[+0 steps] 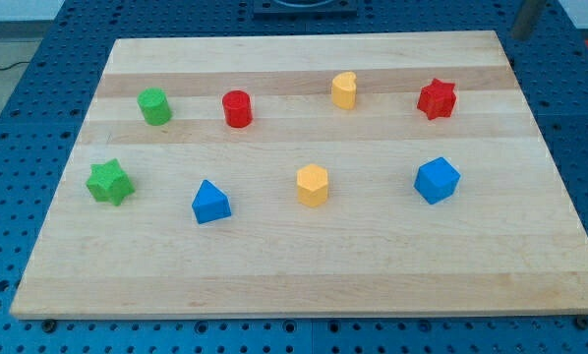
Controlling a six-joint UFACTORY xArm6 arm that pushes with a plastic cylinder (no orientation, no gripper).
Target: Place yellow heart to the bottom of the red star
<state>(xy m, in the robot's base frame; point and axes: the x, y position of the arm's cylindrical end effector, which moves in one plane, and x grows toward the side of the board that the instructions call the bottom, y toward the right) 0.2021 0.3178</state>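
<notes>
yellow heart (344, 89): upper table (304, 285), well left of red star (437, 98) | goal: spot just below star, above blue cube (437, 180) | end effector: rod blurred at the view's top right (526, 20), my tip cannot be made out; holds nothing | heart lies down-left of rod

Nothing stands between the yellow heart (344, 89) and the red star (437, 98); the desk (294, 275) below the star lies open (the blue cube (437, 180) sits further down).
</notes>
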